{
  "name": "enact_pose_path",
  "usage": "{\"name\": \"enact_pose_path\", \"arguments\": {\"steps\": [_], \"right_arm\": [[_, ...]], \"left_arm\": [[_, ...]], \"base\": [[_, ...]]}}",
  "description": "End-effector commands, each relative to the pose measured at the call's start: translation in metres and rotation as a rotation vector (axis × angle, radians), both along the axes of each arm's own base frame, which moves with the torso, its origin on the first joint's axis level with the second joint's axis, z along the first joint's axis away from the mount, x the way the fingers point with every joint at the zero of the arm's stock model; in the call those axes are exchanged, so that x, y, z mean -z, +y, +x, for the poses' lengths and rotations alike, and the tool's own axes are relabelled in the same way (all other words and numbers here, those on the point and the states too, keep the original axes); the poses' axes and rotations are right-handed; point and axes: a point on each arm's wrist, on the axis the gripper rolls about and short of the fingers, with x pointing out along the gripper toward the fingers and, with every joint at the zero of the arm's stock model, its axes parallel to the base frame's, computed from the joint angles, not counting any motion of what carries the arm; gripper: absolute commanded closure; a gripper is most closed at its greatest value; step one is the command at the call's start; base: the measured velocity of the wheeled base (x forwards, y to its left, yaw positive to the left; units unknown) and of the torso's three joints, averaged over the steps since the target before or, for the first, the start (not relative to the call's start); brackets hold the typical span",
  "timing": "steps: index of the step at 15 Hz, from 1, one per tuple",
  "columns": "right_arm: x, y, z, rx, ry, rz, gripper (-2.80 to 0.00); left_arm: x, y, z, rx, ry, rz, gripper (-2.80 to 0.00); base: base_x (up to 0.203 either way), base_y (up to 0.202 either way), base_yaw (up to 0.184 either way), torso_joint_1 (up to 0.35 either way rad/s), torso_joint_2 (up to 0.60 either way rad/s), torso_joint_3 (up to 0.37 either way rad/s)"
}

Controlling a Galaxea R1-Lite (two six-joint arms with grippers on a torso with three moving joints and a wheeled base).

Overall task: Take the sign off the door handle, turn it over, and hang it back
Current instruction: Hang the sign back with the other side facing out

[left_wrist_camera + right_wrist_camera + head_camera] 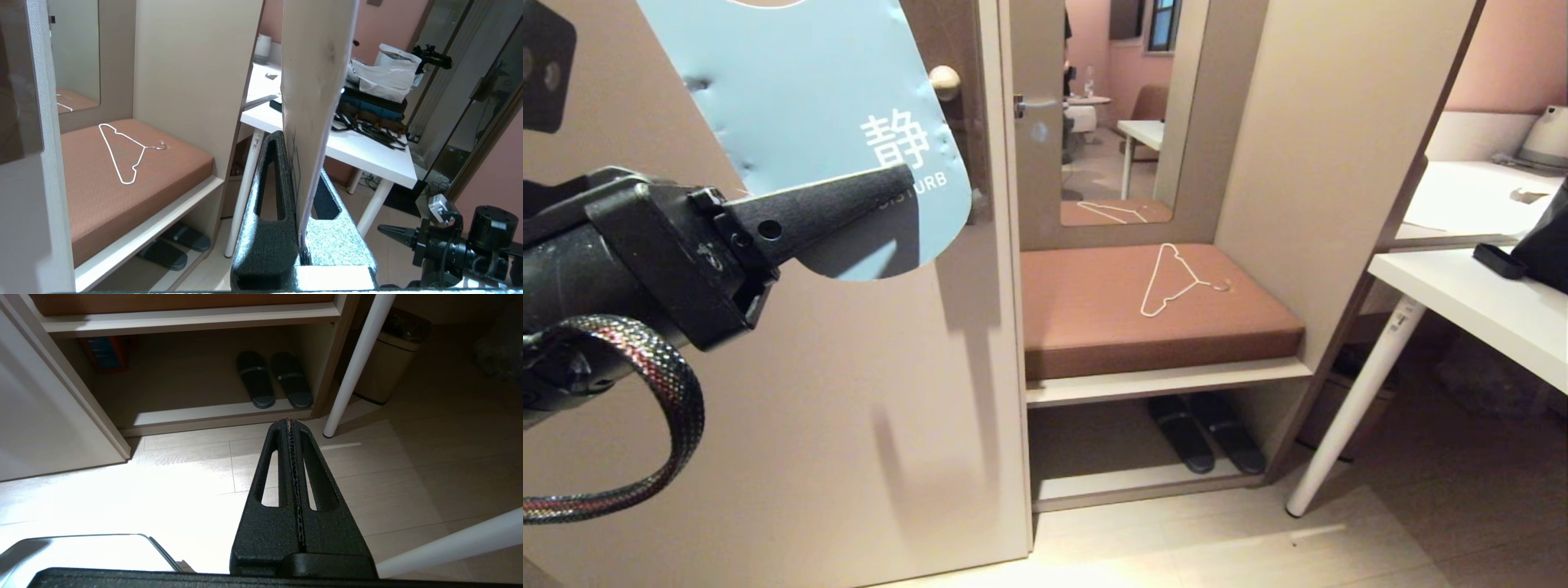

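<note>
**A:** what's the room like?

**B:** beige door (849, 425) on the left, padded rust bench (1143, 314) mid-frame with a thin wire hanger (1172, 282), pale plank floor (1217, 547).

**A:** and the sign?

**B:** upper left: glossy blue-grey sign (825, 106), pinched flat by the left gripper (894, 184). Right gripper (290, 424) is clamped empty.

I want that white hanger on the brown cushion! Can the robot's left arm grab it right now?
Probably not yet. The left gripper is shut on the blue-grey card sign up by the door, so nothing is free for the thin white wire hanger lying apart on the brown cushion.
</note>
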Motion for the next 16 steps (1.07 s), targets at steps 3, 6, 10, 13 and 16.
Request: {"name": "enact_pose_path", "arguments": {"steps": [3, 6, 10, 13, 16], "right_arm": [[0.000, 0.000, -0.001, -0.035, -0.007, -0.001, 0.00], [0.000, 0.000, -0.005, -0.052, -0.063, 0.000, 0.00], [0.003, 0.000, -0.020, -0.071, -0.254, -0.004, 0.00], [0.003, 0.000, -0.022, -0.073, -0.282, -0.003, 0.00], [0.003, 0.000, -0.022, -0.072, -0.282, -0.004, 0.00]], "left_arm": [[0.000, -0.001, 0.002, 0.002, 0.001, 0.000, 0.00], [-0.001, 0.000, 0.001, 0.000, -0.003, -0.004, 0.00], [0.002, 0.006, 0.010, -0.056, 0.010, 0.004, 0.00], [0.005, 0.015, 0.029, -0.137, 0.030, 0.015, 0.00], [0.006, 0.028, 0.045, -0.221, 0.038, 0.020, 0.00]], "base": [[0.000, 0.000, 0.000, 0.000, 0.00, 0.000], [0.000, 0.000, 0.000, 0.000, 0.00, 0.000], [0.000, 0.000, 0.000, 0.000, 0.00, 0.000], [0.000, 0.000, 0.000, 0.000, 0.00, 0.000], [0.000, 0.000, 0.000, 0.000, 0.00, 0.000]]}}
